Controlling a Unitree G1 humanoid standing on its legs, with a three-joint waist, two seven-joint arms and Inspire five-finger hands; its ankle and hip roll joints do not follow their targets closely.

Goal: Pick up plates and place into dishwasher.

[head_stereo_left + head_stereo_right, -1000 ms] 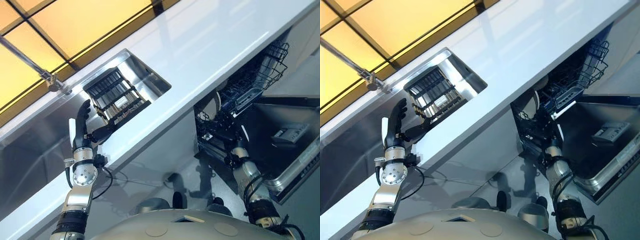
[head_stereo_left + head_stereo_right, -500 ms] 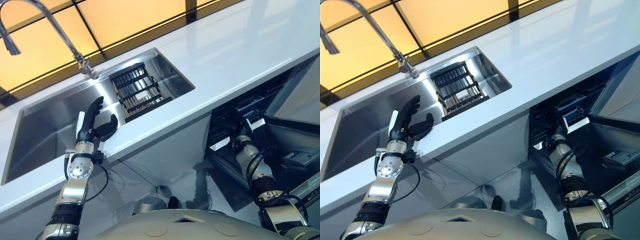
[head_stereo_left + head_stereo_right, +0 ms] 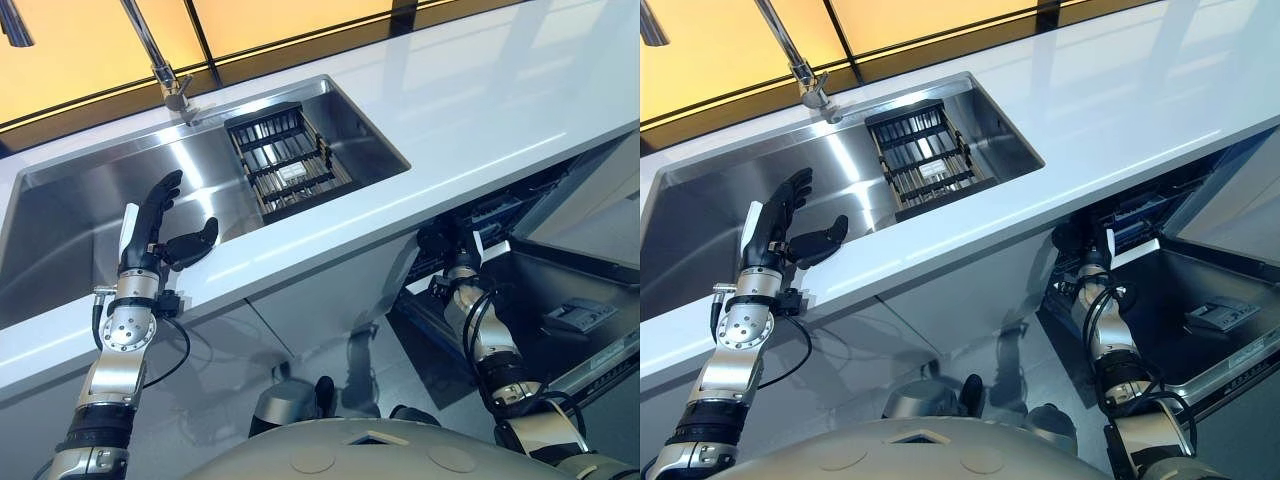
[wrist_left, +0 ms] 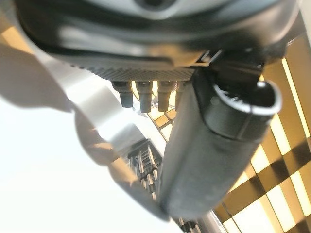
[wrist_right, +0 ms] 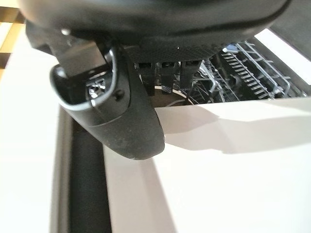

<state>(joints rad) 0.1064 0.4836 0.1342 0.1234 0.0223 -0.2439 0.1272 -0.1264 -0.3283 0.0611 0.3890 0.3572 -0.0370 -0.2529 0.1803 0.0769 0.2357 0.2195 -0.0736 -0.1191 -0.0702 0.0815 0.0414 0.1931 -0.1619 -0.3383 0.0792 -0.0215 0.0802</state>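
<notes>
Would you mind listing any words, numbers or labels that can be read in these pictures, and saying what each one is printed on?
No text can be read here.
Detergent compartment on the open dishwasher door: grey markings, too small and blurred to read.
Drying rack in the sink: a pale patch that might be a label, nothing readable on it.
Countertop, faucet, left hand and right hand: no print visible.

The robot has two shiny silver-grey arms with black rings and round joints. Its left hand is dark with a white strip on one side, and its right hand is dark too
</notes>
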